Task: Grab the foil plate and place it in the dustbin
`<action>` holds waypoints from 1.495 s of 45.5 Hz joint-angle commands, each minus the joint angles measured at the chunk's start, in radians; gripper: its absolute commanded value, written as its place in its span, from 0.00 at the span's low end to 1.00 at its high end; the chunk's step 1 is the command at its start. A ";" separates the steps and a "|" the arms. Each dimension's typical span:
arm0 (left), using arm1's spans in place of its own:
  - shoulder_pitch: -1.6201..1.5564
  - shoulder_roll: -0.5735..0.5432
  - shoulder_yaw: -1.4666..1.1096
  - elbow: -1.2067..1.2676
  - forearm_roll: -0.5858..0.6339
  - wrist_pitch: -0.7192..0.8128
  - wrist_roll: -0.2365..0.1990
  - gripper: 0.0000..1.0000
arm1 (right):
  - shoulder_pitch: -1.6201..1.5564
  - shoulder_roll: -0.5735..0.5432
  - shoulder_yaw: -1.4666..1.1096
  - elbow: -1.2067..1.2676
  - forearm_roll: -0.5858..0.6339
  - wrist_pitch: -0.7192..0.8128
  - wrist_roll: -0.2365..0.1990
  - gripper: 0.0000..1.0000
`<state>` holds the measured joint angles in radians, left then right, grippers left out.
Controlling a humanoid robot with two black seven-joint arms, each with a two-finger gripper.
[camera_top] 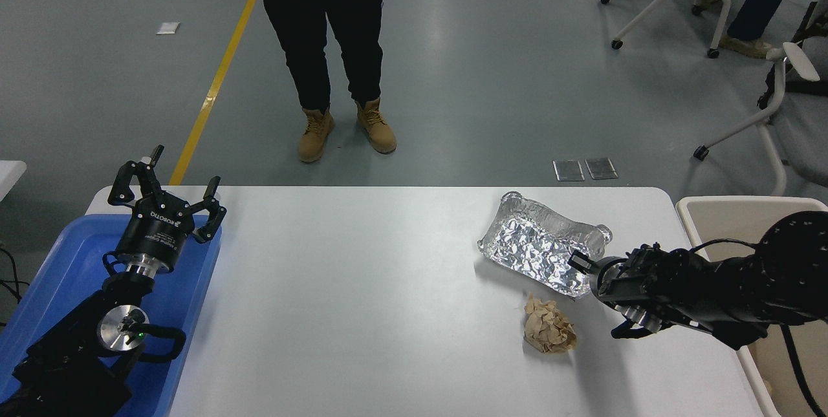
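Item one, the foil plate (542, 250): a crinkled silver tray lying on the right half of the white table (362, 300), its hollow showing nothing but creased foil, its long axis running from the far left corner down toward the near right. Item two, the right gripper (598, 294): reaching in from the right edge with its fingers spread apart, the upper fingertip (577, 260) touching or lying over the plate's near right rim, the lower finger hanging over bare tabletop and closing on nothing. Item three, the dustbin (715, 210): a cream-beige bin standing just off the table's right end, its far rim and inner wall showing, the rest sitting hidden behind the right arm, so its contents cannot be told. Item four, a crumpled brown paper ball (548, 333): resting on the table just in front of the plate, apart from it. Item five, a blue tray (58, 255): sitting at the table's left end with the parked left gripper (165, 197) held above it, fingers splayed. Item six, a person in tan boots (346, 129): standing on the floor beyond the far edge.
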<state>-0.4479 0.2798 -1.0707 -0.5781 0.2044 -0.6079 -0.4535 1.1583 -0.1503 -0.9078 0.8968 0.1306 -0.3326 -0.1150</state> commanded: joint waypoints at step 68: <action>0.000 -0.001 0.000 0.001 0.000 0.000 0.001 0.98 | 0.956 -0.529 -0.143 0.422 -0.028 0.537 0.000 0.00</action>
<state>-0.4479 0.2795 -1.0707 -0.5780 0.2041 -0.6081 -0.4525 1.9935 -0.6228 -1.0241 1.3109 0.1054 0.1157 -0.1150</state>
